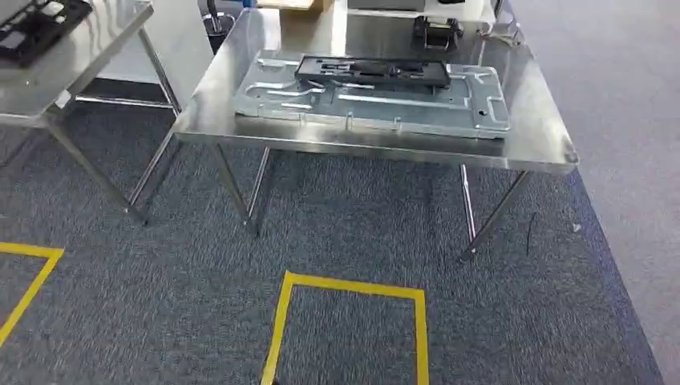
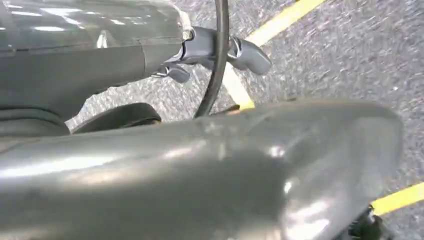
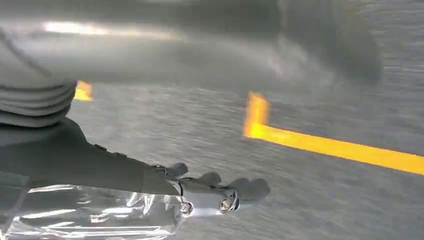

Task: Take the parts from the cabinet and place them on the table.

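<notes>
Even, bright overhead light fills the head view; the steel desk [image 1: 529, 104] throws back soft white glare along its top and front edge, and faint shadows of its legs fall on the grey carpet [image 1: 361, 224]. That picture is fairly sharp, slightly soft at the far edge. Both wrist views are smeared by motion blur: the yellow floor tape [image 3: 330, 145] looks streaked, and the near grey surfaces are out of focus with pale streaky highlights.

Factory-style workshop or robotics test floor, stainless steel work tables [image 1: 529, 120] on thin legs; stamped sheet-metal panel [image 1: 377, 100] with black part [image 1: 373, 70] laid out, grey carpet [image 1: 160, 273]; yellow tape floor markings [image 1: 353, 285]
</notes>
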Motion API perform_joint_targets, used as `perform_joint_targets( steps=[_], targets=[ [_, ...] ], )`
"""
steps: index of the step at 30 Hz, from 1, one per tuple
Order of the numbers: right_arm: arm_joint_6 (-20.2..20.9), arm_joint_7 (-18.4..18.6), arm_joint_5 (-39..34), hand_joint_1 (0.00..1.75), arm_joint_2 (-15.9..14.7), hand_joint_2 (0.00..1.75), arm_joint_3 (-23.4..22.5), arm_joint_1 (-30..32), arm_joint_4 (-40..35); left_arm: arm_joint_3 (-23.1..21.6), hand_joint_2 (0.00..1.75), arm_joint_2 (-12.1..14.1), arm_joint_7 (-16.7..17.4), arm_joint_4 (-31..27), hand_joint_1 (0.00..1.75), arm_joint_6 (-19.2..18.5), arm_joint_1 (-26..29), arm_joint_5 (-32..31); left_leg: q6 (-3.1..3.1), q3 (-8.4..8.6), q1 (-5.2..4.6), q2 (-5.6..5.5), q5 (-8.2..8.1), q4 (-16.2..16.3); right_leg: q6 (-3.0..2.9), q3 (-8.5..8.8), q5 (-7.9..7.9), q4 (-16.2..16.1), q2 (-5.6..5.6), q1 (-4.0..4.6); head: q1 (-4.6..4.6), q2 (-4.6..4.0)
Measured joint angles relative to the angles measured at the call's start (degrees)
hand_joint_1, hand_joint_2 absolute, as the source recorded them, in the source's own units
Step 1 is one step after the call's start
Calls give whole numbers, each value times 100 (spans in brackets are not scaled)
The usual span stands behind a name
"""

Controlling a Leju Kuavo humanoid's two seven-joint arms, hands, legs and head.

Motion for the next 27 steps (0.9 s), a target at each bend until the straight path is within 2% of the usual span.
perform_joint_targets(
  steps=[1, 2, 3, 4, 5, 6, 7, 8, 9, 11, 12, 13, 14, 15, 16, 17, 18, 19, 20, 21, 22, 23, 24, 27],
  targets=[
    [20, 105, 43, 0, -6, 0, -4, 7, 26, 9, 0, 0, -20, 0, 0, 30, 11, 2, -7, -95, 0, -2, 78, 24, 21, -100, -316, 444, 2, -15, 0, 0],
    [24, 174, 61, 0, -9, 0, -4, 7, 44, 18, 0, 0, -31, 0, 0, 44, 30, 7, -17, -223, 1, -3, 152, 53, 39, -163, -463, 844, 1, -23, 0, 0],
    [24, 200, 68, 0, -9, 0, -7, 8, 50, 31, 0, 2, -37, 0, 0, 63, 42, 7, -30, -354, 5, -6, 224, 93, 55, -154, -388, 1082, 1, -38, 0, 0],
    [31, 240, 94, 0, -13, 0, -7, 10, 57, 35, 0, 0, -37, 0, 0, 70, 48, 7, -52, -490, 13, -25, 290, 140, 69, -31, -159, 1079, 2, -53, 0, 0],
    [63, 332, 147, 0, -17, 0, -7, 10, 68, 35, 0, 0, -35, 0, 0, 70, 47, 7, -81, -619, 27, -62, 346, 191, 76, 188, 89, 887, 8, -62, 0, 0],
    [109, 463, 210, 0, -22, 0, -7, 9, 79, 35, 0, 0, -28, 0, 0, 68, 43, 7, -117, -759, 47, -114, 409, 256, 84, 550, 245, 469, 60, -75, 0, 0],
    [142, 586, 266, 0, -24, 0, -4, 6, 85, 37, 0, 0, -26, 0, 0, 72, 24, 7, -151, -850, 56, -173, 460, 319, 85, 936, 182, -3, 206, -100, 0, 0],
    [171, 708, 319, 0, -24, 0, 4, 7, 89, 37, 0, 0, -28, 0, 0, 94, 10, 7, -185, -939, 28, -223, 490, 377, 68, 1404, -87, -597, 434, -94, 2, 0],
    [214, 800, 367, 0, -24, 0, 18, 11, 96, 39, 0, -2, -33, 0, 0, 109, 6, 9, -213, -976, 22, -275, 544, 417, -15, 1486, -250, -878, 433, -86, -7, 0],
    [492, 863, 435, 0, -55, 0, 26, 18, 118, 46, 0, -2, -46, 0, 0, 122, 23, 9, -288, -1000, 26, -366, 675, 375, -96, 1430, -202, -798, 327, -51, -4, 0],
    [641, 875, 463, 0, -78, 0, 35, 18, 118, 50, 0, 4, -52, 0, 0, 135, 48, 9, -318, -1022, 45, -435, 736, 377, -166, 1398, -151, -803, 243, -67, -2, 0],
    [711, 895, 472, 0, -105, 0, 39, 15, 124, 59, 0, 4, -63, 0, 0, 144, 74, 9, -333, -1062, 68, -357, 615, 455, -228, 1369, -107, -809, 142, -80, -2, 0],
    [763, 900, 496, 0, -144, 0, 42, 30, 127, 65, 0, 4, -63, 2, 0, 155, 84, 9, -352, -1145, 61, -224, 273, 675, -283, 1324, -61, -809, 95, -66, -7, 0],
    [791, 909, 525, 0, -173, 0, 53, 48, 129, 70, 0, 4, -63, 2, 0, 188, 92, 9, -378, -1239, 69, -161, -101, 1035, -301, 1270, -14, -803, 25, -53, -7, 0],
    [813, 911, 551, 0, -199, 0, 66, 65, 129, 77, 0, 7, -63, 2, 0, 190, 87, 11, -399, -1350, 75, -131, -404, 1473, -301, 1207, 30, -794, -42, -39, -4, 0],
    [833, 915, 566, 0, -227, 0, 74, 74, 129, 90, 0, 7, -63, 0, 0, 190, 88, 17, -417, -1467, 78, -107, -609, 1996, -300, 1123, 76, -776, -125, -28, -7, 0],
    [835, 917, 577, 0, -247, 0, 79, 74, 129, 98, 0, 7, -63, 0, 0, 192, 89, 17, -422, -1507, 79, -91, -605, 2308, -295, 1049, 107, -745, -191, -18, -4, 0],
    [835, 919, 586, 0, -260, 0, 81, 74, 129, 107, 0, 9, -63, 0, 0, 192, 95, 20, -415, -1445, 79, -79, -462, 2376, -293, 983, 130, -715, -257, -9, -7, 0],
    [835, 928, 608, 0, -267, 0, 92, 72, 131, 118, 0, 9, -63, 2, 0, 192, 103, 26, -393, -1244, 79, -69, -268, 2191, -286, 915, 146, -685, -325, 0, -7, 0],
    [839, 948, 629, 0, -275, 0, 114, 70, 131, 125, 0, 9, -61, 0, 0, 192, 103, 31, -355, -905, 76, -41, -117, 1760, -274, 877, 158, -660, -381, 11, -7, 0],
    [854, 961, 653, 0, -275, 0, 127, 68, 131, 129, 0, 9, -59, 0, 0, 194, 112, 37, -306, -506, 60, 45, -72, 1205, -265, 860, 169, -640, -427, 20, -7, 0],
    [868, 963, 675, 0, -278, 0, 140, 70, 131, 133, 0, 9, -59, 0, 0, 199, 106, 46, -244, -144, 6, 268, -214, 671, -249, 858, 177, -625, -477, 28, -7, 0],
    [872, 972, 708, 0, -280, 0, 159, 75, 135, 135, 0, 7, -57, 0, 0, 201, 99, 66, -220, -7, -32, 325, -278, 425, -213, 839, 190, -611, -520, 46, -4, 0],
    [942, 1007, 795, 0, -302, 0, 212, 26, 138, 146, 0, 0, -35, 0, 0, 203, 112, 85, -156, -93, -39, 203, -287, 336, -125, 831, 239, -625, -688, 55, -4, 0]
  ],
)
